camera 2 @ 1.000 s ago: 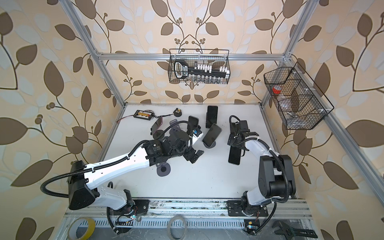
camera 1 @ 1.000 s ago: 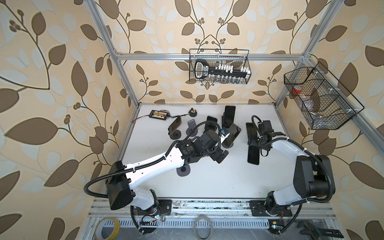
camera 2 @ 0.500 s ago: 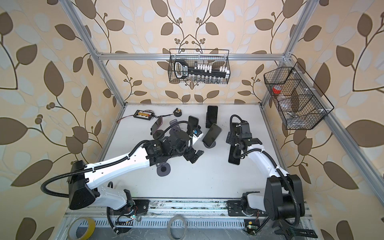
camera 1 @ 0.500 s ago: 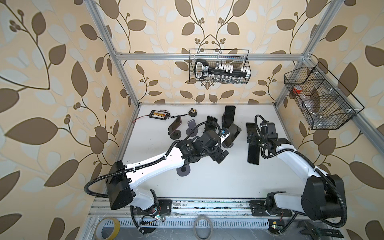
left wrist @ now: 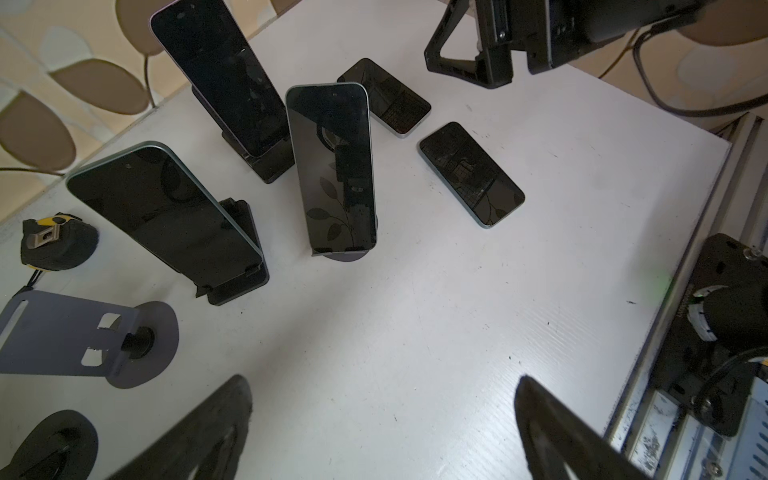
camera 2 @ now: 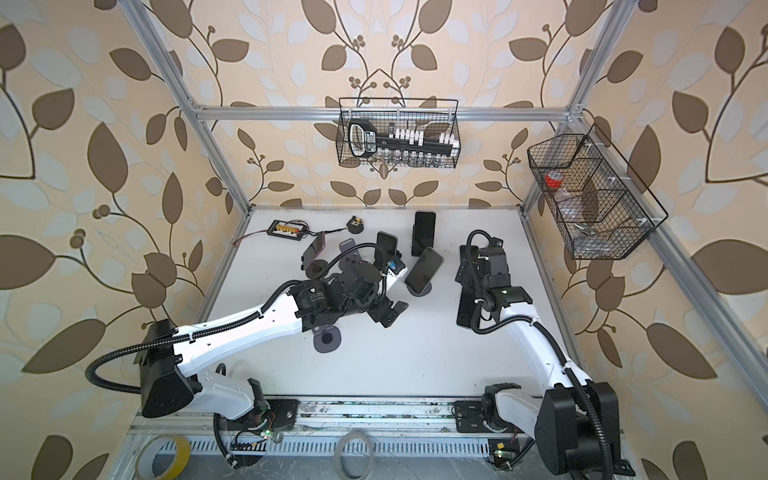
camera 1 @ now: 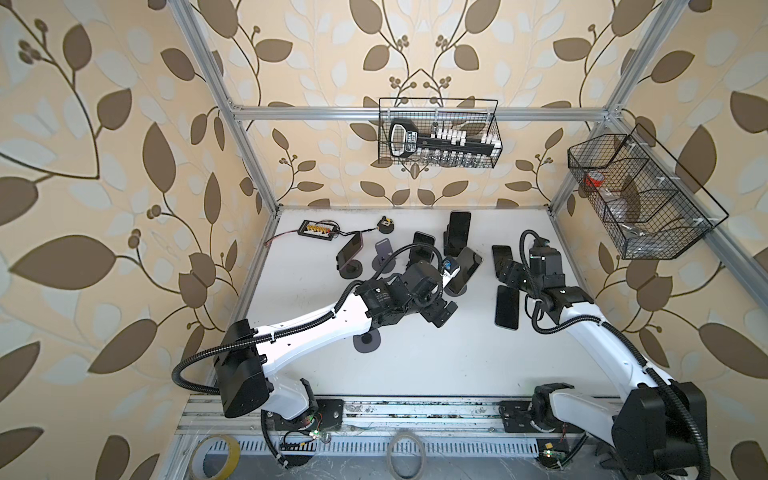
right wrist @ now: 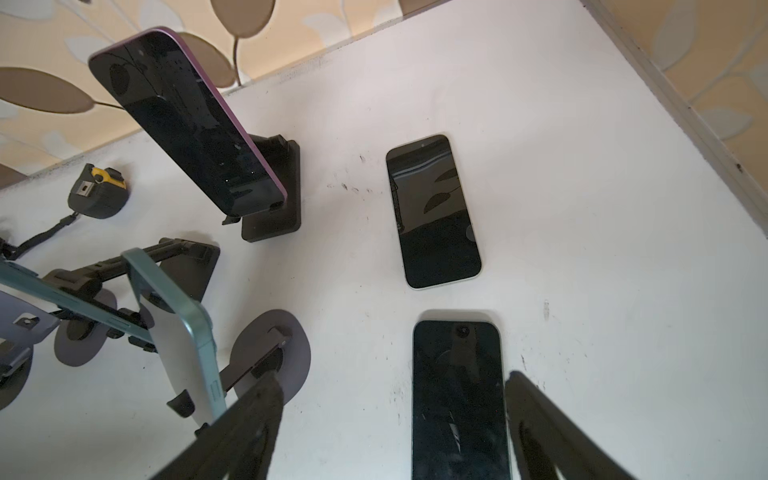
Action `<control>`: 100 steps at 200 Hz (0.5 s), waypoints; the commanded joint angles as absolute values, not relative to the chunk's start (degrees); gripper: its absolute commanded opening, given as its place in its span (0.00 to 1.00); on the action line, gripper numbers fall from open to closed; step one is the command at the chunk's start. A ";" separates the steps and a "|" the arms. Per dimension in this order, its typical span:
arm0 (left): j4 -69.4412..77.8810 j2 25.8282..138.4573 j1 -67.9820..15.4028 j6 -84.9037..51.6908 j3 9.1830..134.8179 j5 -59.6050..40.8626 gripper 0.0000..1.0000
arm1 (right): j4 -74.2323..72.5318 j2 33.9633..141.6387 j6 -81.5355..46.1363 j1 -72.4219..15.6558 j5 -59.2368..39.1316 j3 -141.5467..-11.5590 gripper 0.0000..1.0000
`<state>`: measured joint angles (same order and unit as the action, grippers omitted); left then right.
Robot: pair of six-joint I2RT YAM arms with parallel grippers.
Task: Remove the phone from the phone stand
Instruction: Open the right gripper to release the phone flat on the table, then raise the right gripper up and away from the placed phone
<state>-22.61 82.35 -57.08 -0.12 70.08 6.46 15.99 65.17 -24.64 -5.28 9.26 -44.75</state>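
I see my left claw (left wrist: 381,384) and right claw (right wrist: 392,380) both spread wide open above the table (left wrist: 415,332), and the phone (left wrist: 332,174) leaning in its round-footed stand (left wrist: 345,257) near the table's middle.

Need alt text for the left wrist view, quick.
Left tool open and empty, facing a teal phone propped on a round-based stand. Two more propped phones stand beside it; two flat phones lie on the white table beyond.

Beige leaf-patterned wallpaper (camera 1: 104,187), aluminium frame (camera 1: 316,111), white tabletop (camera 1: 436,365), black wire basket (camera 1: 495,124) on back wall, second basket (camera 1: 665,245) on side wall
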 commanded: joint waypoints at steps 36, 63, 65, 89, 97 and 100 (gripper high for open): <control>-22.57 82.18 -57.56 0.94 70.39 8.61 0.99 | 7.91 55.50 -25.42 -5.84 11.93 -39.65 0.76; -22.80 82.13 -57.57 1.36 70.47 8.03 0.99 | 5.30 51.70 -25.87 -5.82 12.90 -37.32 0.74; -22.84 82.10 -57.57 1.46 70.44 7.98 0.99 | 5.13 51.51 -25.87 -5.81 12.98 -37.19 0.74; -22.90 82.00 -57.47 2.41 70.32 7.23 0.99 | 3.89 49.52 -25.83 -5.80 13.00 -36.69 0.73; -22.95 81.94 -57.48 2.63 70.31 7.21 0.99 | 3.62 49.25 -25.77 -5.85 13.11 -36.93 0.72; -22.95 81.92 -57.48 2.78 70.24 7.25 0.99 | 3.44 49.15 -25.70 -5.81 13.10 -36.97 0.72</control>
